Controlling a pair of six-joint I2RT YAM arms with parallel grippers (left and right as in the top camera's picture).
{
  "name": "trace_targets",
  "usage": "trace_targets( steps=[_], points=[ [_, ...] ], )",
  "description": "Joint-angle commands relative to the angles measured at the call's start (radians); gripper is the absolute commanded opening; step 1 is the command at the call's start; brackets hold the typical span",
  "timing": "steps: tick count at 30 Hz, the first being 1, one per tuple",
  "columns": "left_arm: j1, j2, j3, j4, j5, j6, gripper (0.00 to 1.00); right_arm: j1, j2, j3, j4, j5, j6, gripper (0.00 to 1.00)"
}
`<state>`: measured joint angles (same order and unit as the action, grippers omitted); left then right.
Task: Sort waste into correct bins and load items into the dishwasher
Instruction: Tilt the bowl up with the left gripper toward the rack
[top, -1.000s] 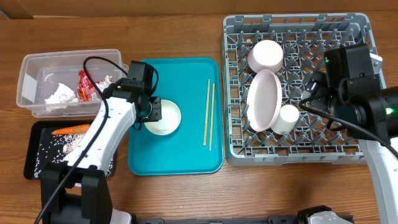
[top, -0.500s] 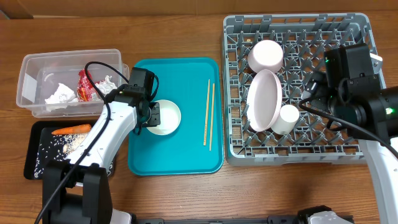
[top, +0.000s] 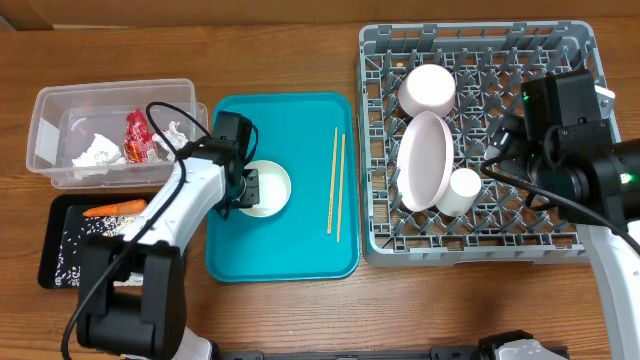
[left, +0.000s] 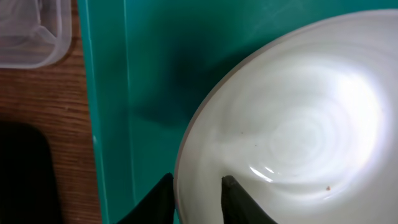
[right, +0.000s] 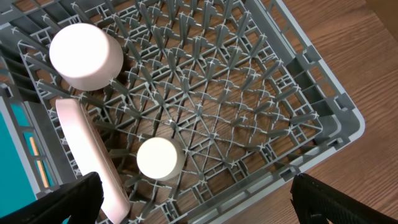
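- the black tray (top: 48, 225) is sitting at the near left of the desk (top: 300, 50), holding the carrot (top: 113, 209) and pale scraps (top: 112, 235), partly under the left arm.
- the teal tray (top: 280, 255) is lying just right of it, carrying a bowl (top: 268, 187) in its left half and the chopsticks (top: 336, 185) side by side in its right half, well apart from the bowl.
- the left end effector (left: 196, 186) is straddling the bowl's left rim, one finger (left: 158, 199) outside and the other inside, with a narrow gap between them; whether it is already pinching the rim, i cannot tell.
- the bowl is resting upright on the teal tray, with a few specks inside.
- the right end effector (right: 196, 196) is hovering over the rack (top: 570, 60), spread wide and gripping nothing.
- in the rack, the plate (top: 424, 162) is standing on edge, the cup (top: 463, 190) is sitting just right of it, and a second bowl (top: 428, 90) is sitting beyond it.
- the tub (top: 45, 140) is sitting at the far left, holding tissues (top: 95, 152) and the wrapper (top: 137, 140).
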<state>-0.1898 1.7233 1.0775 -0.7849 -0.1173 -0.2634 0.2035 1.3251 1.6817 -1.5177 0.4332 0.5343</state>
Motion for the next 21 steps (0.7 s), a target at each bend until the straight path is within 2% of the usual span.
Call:
trace_targets(
  steps=[1,2,5,11,15,21],
  points=[
    [0.000,0.016,-0.011,0.000,-0.016,-0.014,0.12,-0.003,0.001,0.019,0.004,-0.002,-0.011,1.00],
    [0.001,0.015,-0.008,-0.002,-0.012,-0.015,0.04,-0.003,0.001,0.019,0.005,-0.002,-0.011,1.00],
    [0.001,0.014,0.018,-0.035,-0.017,-0.048,0.04,-0.003,0.001,0.019,0.004,-0.002,-0.011,1.00],
    [0.000,-0.033,0.182,-0.193,-0.018,-0.048,0.04,-0.003,0.001,0.019,0.004,-0.002,-0.011,1.00],
    [-0.007,-0.093,0.302,-0.305,0.075,-0.047,0.04,-0.003,0.001,0.019,0.005,-0.002,-0.011,1.00],
    [-0.008,-0.152,0.334,-0.299,0.306,-0.048,0.04,-0.003,0.001,0.019,0.005,-0.002,-0.011,1.00]
  ],
)
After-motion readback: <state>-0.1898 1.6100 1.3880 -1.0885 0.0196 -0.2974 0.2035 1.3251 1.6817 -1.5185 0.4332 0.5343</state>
